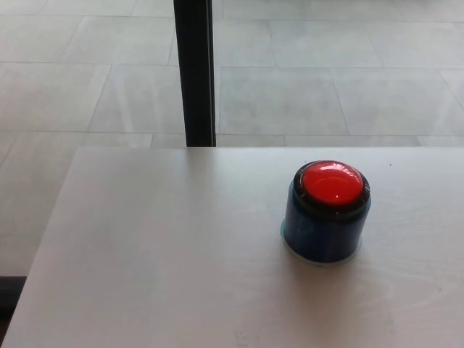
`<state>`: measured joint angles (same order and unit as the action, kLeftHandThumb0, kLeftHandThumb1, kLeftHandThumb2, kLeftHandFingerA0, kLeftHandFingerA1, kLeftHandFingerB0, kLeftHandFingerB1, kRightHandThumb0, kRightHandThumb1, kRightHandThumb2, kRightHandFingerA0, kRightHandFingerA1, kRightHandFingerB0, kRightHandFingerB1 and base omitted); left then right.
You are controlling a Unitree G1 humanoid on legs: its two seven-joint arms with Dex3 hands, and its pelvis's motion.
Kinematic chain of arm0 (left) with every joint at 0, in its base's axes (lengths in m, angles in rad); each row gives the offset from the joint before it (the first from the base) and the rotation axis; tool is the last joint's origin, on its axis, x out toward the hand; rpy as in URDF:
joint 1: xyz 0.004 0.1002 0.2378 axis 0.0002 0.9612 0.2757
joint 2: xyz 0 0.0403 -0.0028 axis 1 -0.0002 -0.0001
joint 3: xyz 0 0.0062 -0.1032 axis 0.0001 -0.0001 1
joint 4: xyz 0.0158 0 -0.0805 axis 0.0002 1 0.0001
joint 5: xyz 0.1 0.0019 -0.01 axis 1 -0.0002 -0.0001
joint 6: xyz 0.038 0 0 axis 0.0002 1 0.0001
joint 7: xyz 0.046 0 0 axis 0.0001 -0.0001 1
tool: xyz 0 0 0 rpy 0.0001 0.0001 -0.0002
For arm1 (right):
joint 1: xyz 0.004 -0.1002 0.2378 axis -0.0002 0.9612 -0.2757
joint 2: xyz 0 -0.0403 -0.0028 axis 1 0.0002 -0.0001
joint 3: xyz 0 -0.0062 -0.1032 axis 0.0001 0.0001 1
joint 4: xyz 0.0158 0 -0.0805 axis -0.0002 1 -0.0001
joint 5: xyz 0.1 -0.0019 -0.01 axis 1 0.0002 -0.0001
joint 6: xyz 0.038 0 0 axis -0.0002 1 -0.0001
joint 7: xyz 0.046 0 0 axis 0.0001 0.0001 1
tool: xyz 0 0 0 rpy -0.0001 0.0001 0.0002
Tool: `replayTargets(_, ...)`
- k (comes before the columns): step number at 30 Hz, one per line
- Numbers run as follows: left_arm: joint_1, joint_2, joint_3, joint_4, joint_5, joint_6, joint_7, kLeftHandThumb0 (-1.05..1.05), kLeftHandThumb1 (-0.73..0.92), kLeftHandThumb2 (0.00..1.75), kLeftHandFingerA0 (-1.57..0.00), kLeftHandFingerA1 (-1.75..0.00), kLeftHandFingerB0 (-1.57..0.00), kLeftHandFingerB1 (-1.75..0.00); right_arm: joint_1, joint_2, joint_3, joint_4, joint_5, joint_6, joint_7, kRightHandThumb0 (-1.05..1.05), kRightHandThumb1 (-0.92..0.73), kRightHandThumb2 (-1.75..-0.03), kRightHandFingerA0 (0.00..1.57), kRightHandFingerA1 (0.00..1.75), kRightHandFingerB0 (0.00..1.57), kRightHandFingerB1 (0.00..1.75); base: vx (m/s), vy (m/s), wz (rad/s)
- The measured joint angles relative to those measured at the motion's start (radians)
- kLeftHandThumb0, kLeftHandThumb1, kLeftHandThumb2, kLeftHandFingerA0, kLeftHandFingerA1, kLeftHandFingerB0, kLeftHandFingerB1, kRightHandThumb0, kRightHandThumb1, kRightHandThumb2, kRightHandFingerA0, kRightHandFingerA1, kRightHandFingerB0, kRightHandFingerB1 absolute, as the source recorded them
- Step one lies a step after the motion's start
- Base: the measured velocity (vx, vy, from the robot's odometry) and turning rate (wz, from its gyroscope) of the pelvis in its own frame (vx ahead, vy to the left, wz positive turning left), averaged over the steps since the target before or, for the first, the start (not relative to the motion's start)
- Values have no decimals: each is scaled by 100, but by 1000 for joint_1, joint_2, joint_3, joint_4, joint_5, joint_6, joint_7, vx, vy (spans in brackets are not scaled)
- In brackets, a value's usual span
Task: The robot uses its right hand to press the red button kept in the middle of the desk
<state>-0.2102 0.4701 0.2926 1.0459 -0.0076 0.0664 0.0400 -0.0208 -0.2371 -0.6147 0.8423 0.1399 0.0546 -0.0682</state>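
We see the red button (331, 182) on its dark blue base (322, 235), standing upright on the counter (159, 254). Neither hand is in frame, so we can't tell their state.

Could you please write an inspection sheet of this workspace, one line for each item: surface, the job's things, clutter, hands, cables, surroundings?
Surface: pale desk with faint wood grain; its far edge and left edge are in view.
Job's things: one red button, a domed red cap in a black ring on a dark blue round housing, standing upright on the desk, right of the picture's middle.
Clutter: nothing seen.
Hands: neither the left hand nor the right hand is in view; nothing touches the button.
Cables: nothing seen.
Surroundings: light tiled floor beyond the desk; a black vertical post stands behind the far edge.
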Motion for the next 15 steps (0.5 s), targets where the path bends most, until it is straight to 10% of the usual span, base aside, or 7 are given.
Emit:
replayTargets(5, -44, 24, 58, 37, -17, 1, 12, -44, 75, 114, -20, -106, 0, -43, -42, -23, -147, -9, 66, 15, -29, -60, -77, -78, 38, 139, 19, 91, 0, 0, 0)
replayTargets(10, -77, 45, 109, 77, -35, 2, 24, -46, 71, 127, -37, -87, 0, -63, -105, -74, -281, -25, 128, 42, -70, -59, -77, -77, 49, 131, 17, 95, 0, 0, 0)
replayTargets(15, -100, 63, 153, 115, -53, 3, 37, -46, 72, 125, -41, -93, 0, -63, -222, -184, -409, -33, 191, 67, -125, -47, -66, -98, 55, 87, 29, 79, 0, 0, 0)
